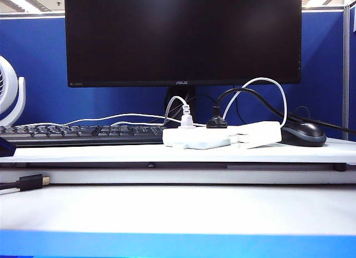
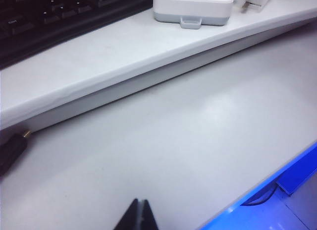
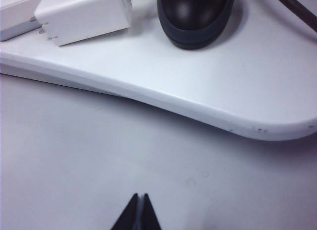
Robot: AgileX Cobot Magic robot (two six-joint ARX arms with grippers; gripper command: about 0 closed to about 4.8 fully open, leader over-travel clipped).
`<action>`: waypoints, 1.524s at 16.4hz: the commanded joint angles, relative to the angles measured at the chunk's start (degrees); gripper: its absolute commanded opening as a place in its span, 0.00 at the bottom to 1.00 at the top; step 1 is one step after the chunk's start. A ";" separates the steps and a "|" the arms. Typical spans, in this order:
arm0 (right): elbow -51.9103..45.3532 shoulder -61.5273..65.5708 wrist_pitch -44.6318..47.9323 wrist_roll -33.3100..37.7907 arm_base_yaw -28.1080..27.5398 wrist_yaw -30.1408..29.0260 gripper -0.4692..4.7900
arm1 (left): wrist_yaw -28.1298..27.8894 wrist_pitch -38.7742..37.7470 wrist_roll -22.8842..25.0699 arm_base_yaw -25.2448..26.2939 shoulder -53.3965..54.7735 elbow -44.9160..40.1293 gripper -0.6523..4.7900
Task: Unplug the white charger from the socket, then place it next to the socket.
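Right fingers (image 3: 139,210): pressed together, empty, low over the lower desk (image 3: 124,155). Left fingers (image 2: 138,215): likewise closed, empty. Charger (image 3: 84,16): lying flat on the raised shelf (image 3: 237,86), ahead of the right fingers, prongs visible, just beside the socket (image 1: 196,137); long axis along the shelf. Mouse (image 3: 194,14) close on its far side. Right arm judged nearer. Shelf edge lies between.
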 commanded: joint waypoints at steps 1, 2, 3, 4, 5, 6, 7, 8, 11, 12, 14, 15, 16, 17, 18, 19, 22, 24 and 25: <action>-0.26 -0.37 1.07 0.00 0.00 0.02 0.09 | 0.15 0.22 0.04 -0.04 -0.04 -0.02 0.11; -0.26 -0.72 0.85 0.00 -0.07 0.04 0.09 | 0.15 0.39 0.04 -0.02 -0.09 -0.02 0.11; -0.26 -1.36 0.70 0.00 -0.11 0.09 0.09 | 0.17 1.60 0.04 0.13 -0.13 -0.02 0.11; -0.26 -1.95 0.59 0.00 -0.11 0.17 0.09 | 0.24 2.43 0.04 0.26 -0.13 -0.02 0.11; -0.26 -3.15 0.55 0.00 -0.11 0.17 0.09 | 1.18 4.72 0.04 1.81 -0.13 -0.02 0.11; -0.26 -3.76 0.55 0.00 -0.13 0.17 0.09 | 2.05 6.10 0.04 3.48 -0.13 0.00 0.11; -0.26 -5.20 0.55 0.00 -0.28 0.17 0.09 | 3.19 8.31 0.04 6.99 -0.13 0.00 0.11; -0.26 -6.16 0.52 0.00 -0.74 0.17 0.09 | 3.34 9.35 0.04 9.07 -0.13 0.00 0.11; -0.26 -11.04 0.13 0.00 -4.66 0.15 0.09 | 0.81 11.43 0.04 20.41 -1.27 0.00 0.11; -0.26 -11.96 -0.26 0.00 -5.55 0.15 0.09 | -0.28 11.30 0.04 21.99 -1.99 0.00 0.11; -0.26 -14.95 -1.77 0.00 -7.82 0.11 0.09 | -2.51 10.91 0.04 25.05 -4.15 0.00 0.11; -0.26 -16.46 -2.62 0.00 -8.83 0.02 0.09 | -2.58 9.81 0.04 26.62 -5.40 0.00 0.11; -0.26 -17.00 -2.86 0.00 -9.42 -0.04 0.09 | -2.40 7.61 0.04 28.04 -6.38 0.00 0.11; -0.26 -17.03 -3.10 0.00 -9.75 -0.20 0.09 | -2.16 4.55 0.04 29.42 -7.06 0.00 0.11; -0.26 -17.03 -3.50 0.00 -9.79 -0.50 0.09 | -1.57 1.14 0.04 30.73 -7.91 0.00 0.11; -0.26 -17.03 -3.65 0.00 -9.79 -0.50 0.09 | -0.98 -2.16 0.04 32.30 -8.90 0.00 0.11; -0.26 -17.03 -3.63 0.00 -9.79 0.13 0.09 | -2.75 -8.00 0.04 33.83 -10.84 0.00 0.11; -0.26 -17.03 -3.67 0.00 -9.79 0.20 0.09 | -5.03 -8.04 0.04 33.83 -10.86 0.00 0.11; -0.26 -17.03 -3.65 0.00 -9.79 0.20 0.09 | -5.01 -8.04 0.04 33.83 -10.86 -0.02 0.11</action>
